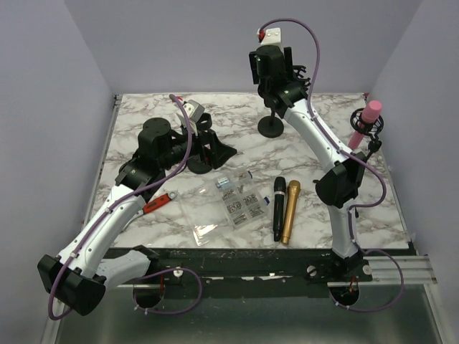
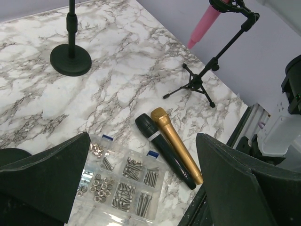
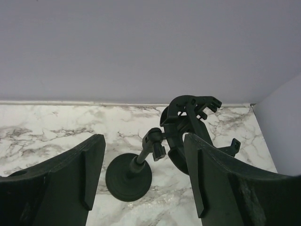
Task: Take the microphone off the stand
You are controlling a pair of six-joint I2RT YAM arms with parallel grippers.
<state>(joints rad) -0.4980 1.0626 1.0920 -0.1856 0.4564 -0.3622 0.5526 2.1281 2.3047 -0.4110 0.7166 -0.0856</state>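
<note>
A pink microphone [image 1: 371, 112] sits in the clip of a black tripod stand [image 1: 367, 136] at the table's far right edge. It also shows in the left wrist view [image 2: 205, 23] with its stand [image 2: 203, 77]. My right gripper [image 1: 287, 75] is open and empty, high at the back over a round-base stand [image 1: 270, 127]. In the right wrist view my right gripper [image 3: 143, 141] frames that stand [image 3: 128, 178], and the stand's clip [image 3: 188, 117] holds nothing. My left gripper [image 1: 214, 152] is open and empty at mid-left; in its wrist view my left gripper [image 2: 142, 139] hangs above the table.
A black microphone [image 1: 278, 208] and a gold microphone [image 1: 290, 211] lie side by side near the front edge, also seen in the left wrist view [image 2: 164, 148]. A clear box of screws [image 1: 229, 204] lies left of them. A red-handled tool [image 1: 159, 203] lies by the left arm.
</note>
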